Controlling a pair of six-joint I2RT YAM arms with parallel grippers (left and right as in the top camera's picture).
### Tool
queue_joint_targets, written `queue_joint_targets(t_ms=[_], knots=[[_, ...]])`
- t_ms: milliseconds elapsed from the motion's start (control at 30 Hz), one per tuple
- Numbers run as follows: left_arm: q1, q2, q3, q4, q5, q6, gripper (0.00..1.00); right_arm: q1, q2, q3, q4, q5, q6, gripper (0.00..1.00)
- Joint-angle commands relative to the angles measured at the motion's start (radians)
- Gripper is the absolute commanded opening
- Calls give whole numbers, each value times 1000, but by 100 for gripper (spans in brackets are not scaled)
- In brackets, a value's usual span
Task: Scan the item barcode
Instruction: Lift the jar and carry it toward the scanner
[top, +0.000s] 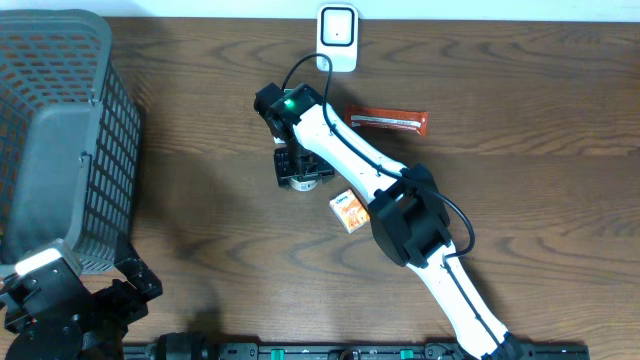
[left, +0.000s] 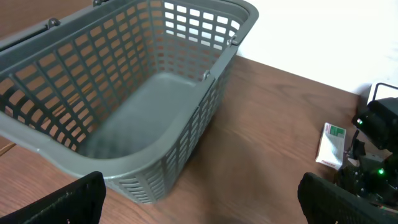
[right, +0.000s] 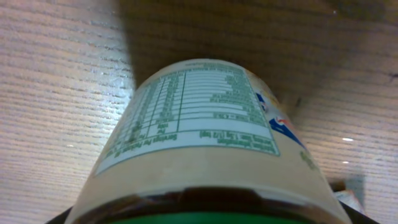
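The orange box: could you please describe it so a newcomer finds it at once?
Find the white right arm crossing the table. Beside its black elbow, on the basket side, lies the orange box. It is small and squarish, unlike the long red wrapper beyond the arm.

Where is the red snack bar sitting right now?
Overhead view: the red snack bar lies flat toward the far edge of the table, just right of the right arm and diagonally below the white scanner.
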Motion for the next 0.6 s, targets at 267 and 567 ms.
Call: queue_joint_targets(t_ms=[267,567], knots=[[4,2,-6,-2,6,-8,100,-10,2,-6,-7,3,0,48],[4,2,-6,-2,6,-8,100,-28,-38,71,-98,1,1,37]])
